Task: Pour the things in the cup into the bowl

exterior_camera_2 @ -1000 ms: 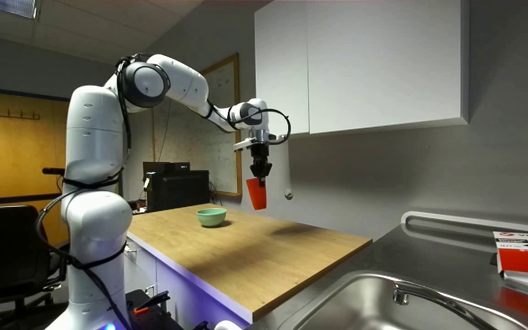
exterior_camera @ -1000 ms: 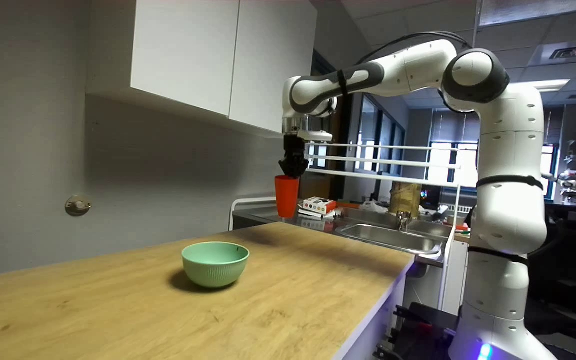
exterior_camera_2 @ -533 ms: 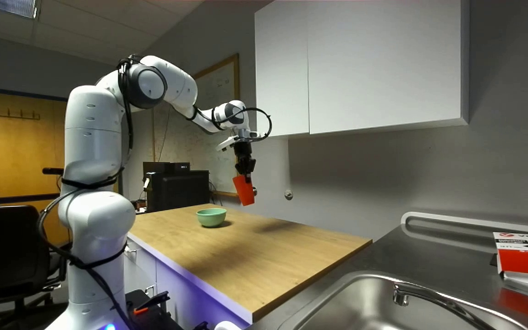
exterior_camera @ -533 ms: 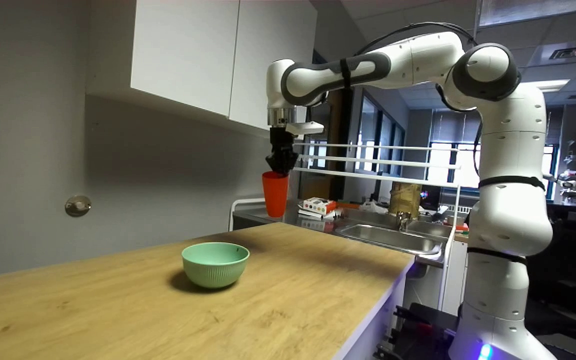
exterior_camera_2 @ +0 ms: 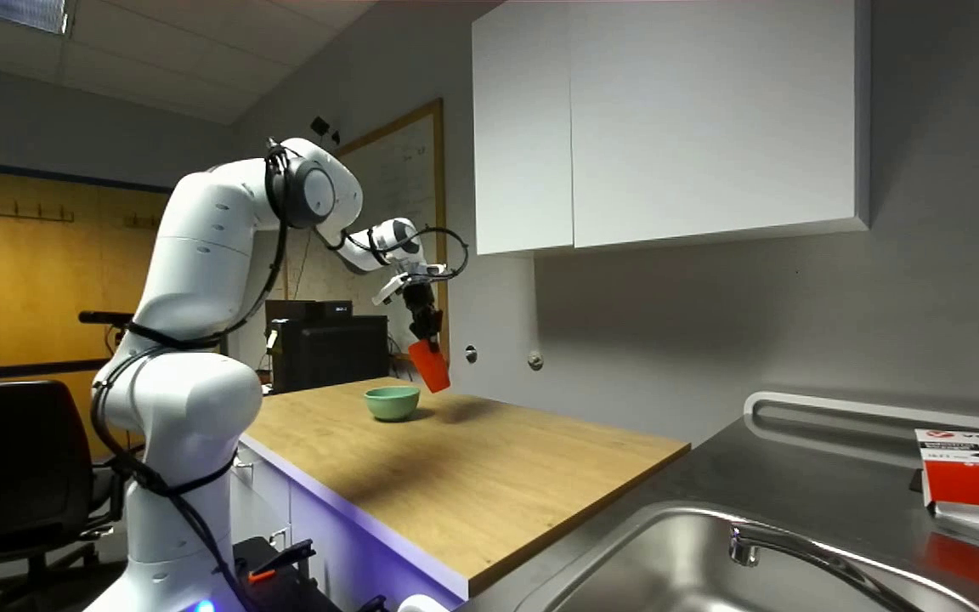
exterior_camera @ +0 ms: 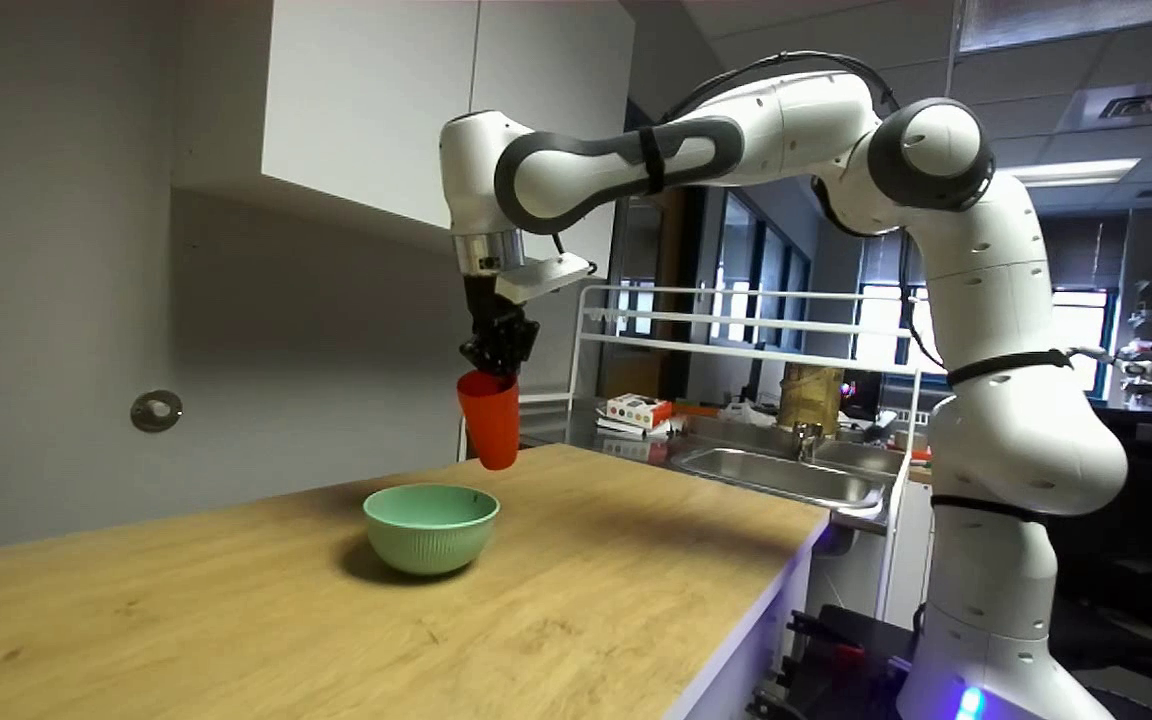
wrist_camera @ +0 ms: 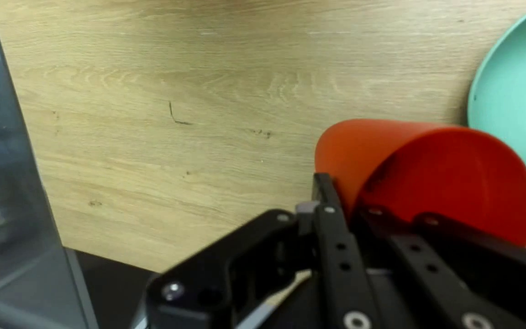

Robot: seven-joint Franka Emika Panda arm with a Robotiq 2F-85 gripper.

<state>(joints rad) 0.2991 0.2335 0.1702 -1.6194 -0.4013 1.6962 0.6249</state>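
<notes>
The red cup (exterior_camera: pixel 492 425) hangs in the air above the counter, tilted with its mouth leaning toward the bowl. It also shows in an exterior view (exterior_camera_2: pixel 430 368) and in the wrist view (wrist_camera: pixel 454 178). My gripper (exterior_camera: pixel 499 365) is shut on the cup's wall at the rim. In the wrist view the gripper (wrist_camera: pixel 343 198) has one finger outside the wall and the other inside the mouth. The light green bowl (exterior_camera: pixel 431 545) stands upright on the counter, just beside and below the cup; it also shows in an exterior view (exterior_camera_2: pixel 392 404) and the wrist view (wrist_camera: pixel 518 96). The cup's bottom and contents are hidden.
The bowl stands on a wooden counter (exterior_camera: pixel 576 600). White wall cabinets (exterior_camera: pixel 366 110) hang above, close to my wrist. A steel sink (exterior_camera_2: pixel 710 569) and a red and white box (exterior_camera_2: pixel 974 476) lie beyond the counter's end. A white rack (exterior_camera: pixel 736 350) stands by the sink.
My gripper has carried the red cup across the counter toward the bowl and somewhat lower. The cup has tilted more toward the bowl. The bowl has not moved.
</notes>
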